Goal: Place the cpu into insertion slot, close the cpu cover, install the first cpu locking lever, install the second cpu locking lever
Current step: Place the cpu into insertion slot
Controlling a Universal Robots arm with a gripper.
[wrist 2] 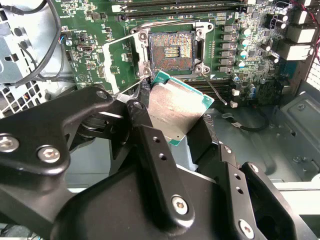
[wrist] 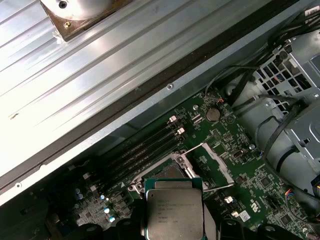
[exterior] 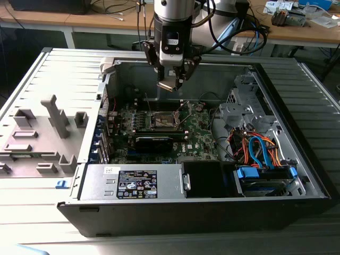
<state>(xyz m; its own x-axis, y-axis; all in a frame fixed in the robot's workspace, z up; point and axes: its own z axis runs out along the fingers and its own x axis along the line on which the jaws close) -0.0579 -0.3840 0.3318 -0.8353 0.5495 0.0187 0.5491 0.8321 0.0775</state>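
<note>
Hand (wrist 2: 172, 119) pinches cpu (wrist 2: 186, 104) by two opposite edges, silvery face up in second wrist view. Chip hangs clear of green board (wrist 2: 90, 65), touching nothing else. Below and just beyond chip (dark centre bare, nothing seated) lies insertion slot (wrist 2: 172, 50). Exterior view puts slot almost straight under hand, well apart, deep inside computer case (exterior: 186, 218).

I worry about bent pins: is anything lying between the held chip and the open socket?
Nothing visible. The gripper holds the chip above the green board. The socket lies bare, with its cover swung up to one side and no cable across it.
</note>
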